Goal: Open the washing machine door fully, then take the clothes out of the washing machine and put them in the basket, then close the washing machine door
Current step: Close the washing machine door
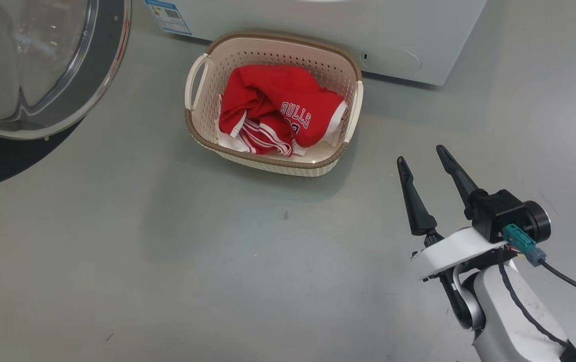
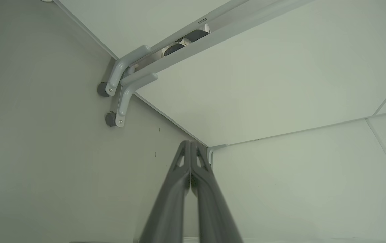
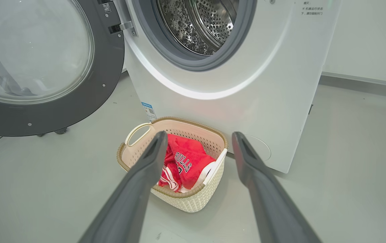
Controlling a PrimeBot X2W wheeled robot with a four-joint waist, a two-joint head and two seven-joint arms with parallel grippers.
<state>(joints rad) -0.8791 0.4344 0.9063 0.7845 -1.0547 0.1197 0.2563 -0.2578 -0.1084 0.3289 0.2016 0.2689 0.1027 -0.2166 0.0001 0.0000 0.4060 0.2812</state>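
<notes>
Washing machine (image 3: 246,84), a white front-loader, stands straight beyond the tips of the right fingers (image 3: 139,189). Its perforated steel drum (image 3: 209,23) is bare inside the grey rubber seal (image 3: 179,57). Its round door (image 3: 88,101), black-rimmed with a bulging clear window, hangs wide open, up and left of those fingers in the right wrist view. On the grey floor (image 3: 44,189), close against the machine's foot, the cream basket (image 3: 186,202) with the brown woven-look rim sits ahead of the fingers, framed between them. In it lies a crumpled red jersey (image 3: 186,158) with white "BULLS" lettering and red-and-white striped trim, some white fabric under it. A small blue label sticker (image 3: 150,110) with a QR code sits low on the machine's front, just beyond the basket. Print (image 3: 309,8) near the machine's top corner is too small to read. The right fingers are spread wide, holding nothing. The left fingers (image 2: 176,192) are pressed together, tips touching, empty.
</notes>
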